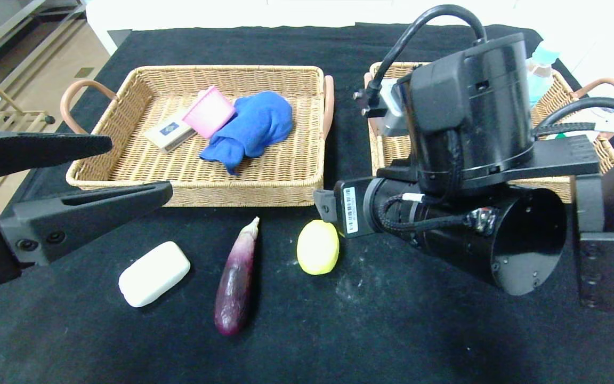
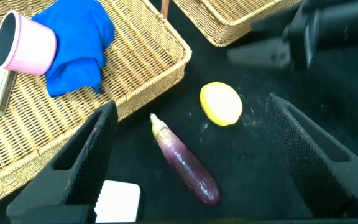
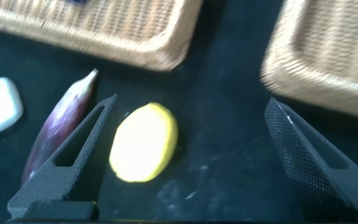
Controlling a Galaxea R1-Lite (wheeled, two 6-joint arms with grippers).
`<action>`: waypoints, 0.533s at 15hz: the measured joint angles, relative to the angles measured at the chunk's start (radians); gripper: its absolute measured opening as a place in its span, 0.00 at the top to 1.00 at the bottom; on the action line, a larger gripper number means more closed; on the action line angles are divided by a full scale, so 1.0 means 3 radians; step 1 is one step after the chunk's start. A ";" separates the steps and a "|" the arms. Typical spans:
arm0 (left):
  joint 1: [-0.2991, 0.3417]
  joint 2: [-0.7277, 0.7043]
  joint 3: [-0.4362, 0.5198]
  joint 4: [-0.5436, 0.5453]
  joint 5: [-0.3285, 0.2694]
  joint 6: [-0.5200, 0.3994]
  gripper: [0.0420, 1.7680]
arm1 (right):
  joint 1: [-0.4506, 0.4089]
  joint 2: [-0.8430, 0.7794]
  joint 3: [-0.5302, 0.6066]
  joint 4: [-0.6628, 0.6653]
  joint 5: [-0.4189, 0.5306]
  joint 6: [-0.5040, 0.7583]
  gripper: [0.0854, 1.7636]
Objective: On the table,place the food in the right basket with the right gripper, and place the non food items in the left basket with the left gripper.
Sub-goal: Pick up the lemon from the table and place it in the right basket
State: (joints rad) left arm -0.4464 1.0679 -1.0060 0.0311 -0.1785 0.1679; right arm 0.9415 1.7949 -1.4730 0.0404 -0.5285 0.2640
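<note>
Food on table [image 1: 392, 330]: yellow oval fruit [image 1: 317, 247] and purple aubergine [image 1: 236, 280] lying loose on black cloth, front of both baskets. Right gripper [image 3: 188, 165] spread wide, nothing pinched, hovering above table near yellow oval fruit [image 3: 143, 142]; in right wrist view one finger [image 3: 73, 163] overlaps aubergine [image 3: 61, 127], fruit just beside that finger, other finger [image 3: 309, 163] well apart over bare cloth. Contact with fruit: cannot tell. Right arm bulk covering much of right basket [image 1: 557, 98] in head view; contents there mostly hidden, a clear bottle with blue cap [image 1: 540, 72] visible at far side, parts of whitish items at left and right. Left gripper [image 1: 139, 168] also spread wide, empty, at robot's left edge of table, fingers [image 1: 46, 146] pointing toward left basket [image 1: 126, 176] front corner. Below and beside it, white bar [image 1: 153, 273] flat on cloth, near aubergine, not touching. In left wrist view white bar [image 2: 118, 201] partly seen by one finger [image 2: 82, 165], aubergine [image 2: 185, 162] and fruit [image 2: 221, 104] between spread fingers farther off. Left basket holding blue cloth [image 1: 251, 128], pink cup [image 1: 209, 111] on its side, touching cloth, and small flat box [image 1: 168, 132] beside cup. Aubergine stem end pointing toward left basket, fruit between aubergine and right arm.
</note>
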 joint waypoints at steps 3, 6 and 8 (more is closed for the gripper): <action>0.0000 0.0000 0.0000 -0.0001 0.0001 0.0000 0.03 | 0.0104 0.0131 -0.0003 -0.0005 -0.0084 0.0072 0.04; 0.0000 0.0000 -0.0001 -0.0001 0.0000 0.0000 0.03 | 0.0186 0.0256 -0.0004 -0.0023 -0.0179 0.0122 0.04; 0.0000 0.0000 -0.0004 -0.0001 0.0001 -0.0001 0.03 | 0.0237 0.0345 -0.0008 -0.0103 -0.0238 0.0140 0.04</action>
State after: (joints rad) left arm -0.4464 1.0679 -1.0072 0.0306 -0.1783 0.1674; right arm 1.0126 1.8983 -1.4753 0.0096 -0.5998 0.3060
